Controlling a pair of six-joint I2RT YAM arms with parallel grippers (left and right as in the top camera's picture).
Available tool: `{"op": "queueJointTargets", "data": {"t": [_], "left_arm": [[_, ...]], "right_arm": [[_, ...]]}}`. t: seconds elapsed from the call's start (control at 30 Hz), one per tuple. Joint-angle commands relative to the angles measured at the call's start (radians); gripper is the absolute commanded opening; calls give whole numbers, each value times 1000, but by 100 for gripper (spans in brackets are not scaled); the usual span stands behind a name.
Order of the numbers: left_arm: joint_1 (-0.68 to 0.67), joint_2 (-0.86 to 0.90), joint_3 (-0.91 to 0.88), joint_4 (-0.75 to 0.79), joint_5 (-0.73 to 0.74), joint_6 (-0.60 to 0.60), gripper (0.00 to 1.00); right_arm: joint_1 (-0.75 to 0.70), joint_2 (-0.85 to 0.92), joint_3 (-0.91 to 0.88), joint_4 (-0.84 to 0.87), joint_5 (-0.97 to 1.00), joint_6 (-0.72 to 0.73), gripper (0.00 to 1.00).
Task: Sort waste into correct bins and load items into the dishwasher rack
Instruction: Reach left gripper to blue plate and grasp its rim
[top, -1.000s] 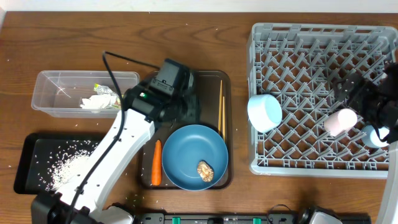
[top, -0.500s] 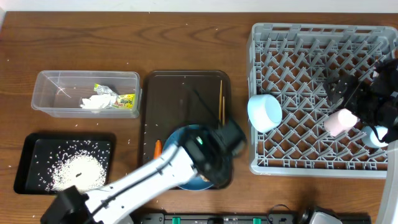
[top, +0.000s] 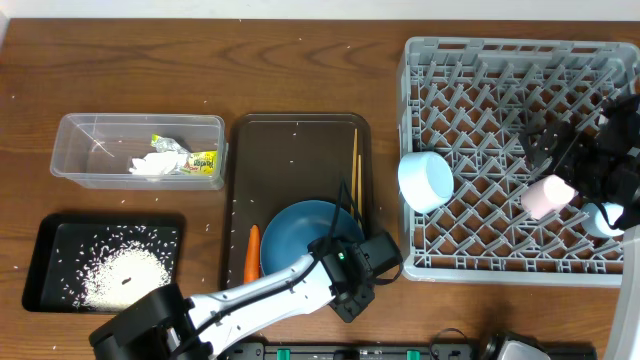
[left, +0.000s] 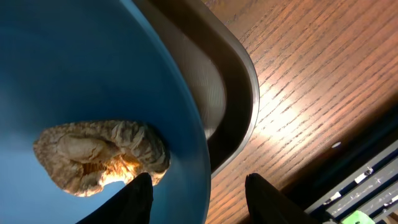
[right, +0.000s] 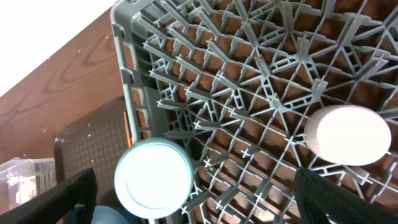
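At your far left, the clear tub (top: 100, 120) holds the white napkin (top: 148, 166) and the wrapper (top: 202, 160). Below it, the black tray (top: 60, 238) carries the rice (top: 115, 270). That tray is probably where the remaining food belongs.

The carrot (top: 252, 258) lies on the brown serving tray (top: 290, 160), just beside the blue plate (top: 300, 228). It sits between the plate and the black tray, so lift clear of it when you carry anything over.

The step in hand looks like gripping the blue plate by its rim. Your left gripper (left: 199, 198) is open to a medium width and holds nothing. One finger sits just beside the brown food lump, and the other hangs out past the serving tray's edge, over the bench (left: 311, 93). The plate rim runs between the fingers, so closing here would pinch the rim rather than the lump. Keep the fingers either side of the rim and close on it. Then lift gently, as the lump looks soft and may crumble. The overhead view hides the lump under your arm, so rely on the wrist view.

The chopsticks (top: 355, 165) lie along the serving tray's right side, close above your wrist, so avoid sweeping them on the way out.

To the right, the dishwasher rack (top: 470, 60) holds the white bowl (top: 425, 180) on its side, the pinkish cup (top: 548, 196) and the light-blue cup (top: 600, 218), which the arm half covers. Your right gripper (right: 205, 210) hangs wide and empty over the rack, well apart from your work.
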Motion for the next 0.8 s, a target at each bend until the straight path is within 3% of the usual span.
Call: {"op": "queueJointTargets", "data": {"t": [0.0,0.2,0.3,0.47,0.6,0.77], "left_arm": [[8,4,-2,3,-8,14,49],[60,33,-2,4,32,19,47],[94,61,-2,3,41,43,38],[109,78,-2,0,35,99,32],[110,78,-2,0,-64,104,19],[111,78,-2,23,-177,119,19]], "right_arm": [[5,-1,5,-3,-8,-17,93],[5,-1,5,-4,-8,-17,93],[5,-1,5,-5,-8,-17,93],[5,-1,5,-4,-8,-17,93],[5,-1,5,-4,-7,-17,93],[5,-1,5,-3,-7,-17,93]]}}
